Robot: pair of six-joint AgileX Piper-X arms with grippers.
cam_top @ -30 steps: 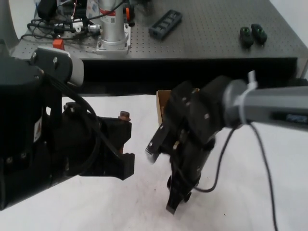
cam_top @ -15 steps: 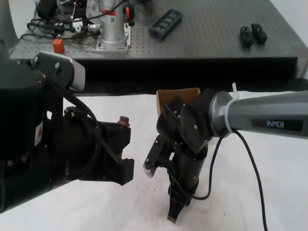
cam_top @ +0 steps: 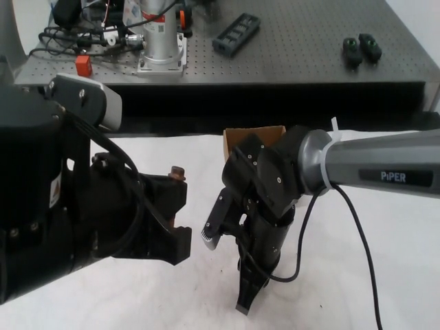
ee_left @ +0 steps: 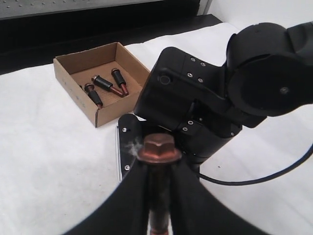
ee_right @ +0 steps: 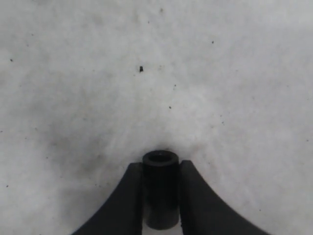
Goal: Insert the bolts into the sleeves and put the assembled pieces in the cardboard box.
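Observation:
My left gripper (ee_left: 157,169) is shut on a copper bolt (ee_left: 156,152), hex head up and shank between the fingers; the bolt's head (cam_top: 178,171) pokes above the black left gripper (cam_top: 175,206) in the high view. My right gripper (ee_right: 160,196) is shut on a black sleeve (ee_right: 160,188), its open bore facing outward above the white cloth. The right arm's wrist (cam_top: 265,192) hangs fingers-down over the cloth, just right of the left gripper. The cardboard box (ee_left: 66,73) behind it holds three assembled pieces (ee_left: 105,84); its rim (cam_top: 237,134) shows behind the right wrist.
White cloth (cam_top: 385,261) covers the bench front. Behind it lies a perforated metal board (cam_top: 309,48) with a metal post (cam_top: 159,41), a black tray (cam_top: 236,33), cables and two dark parts (cam_top: 361,48). A cable (cam_top: 313,234) loops from the right wrist.
The right arm has swung left and lowered a little with the sleeve, uncovering the box. The left gripper with the bolt has lowered slightly.

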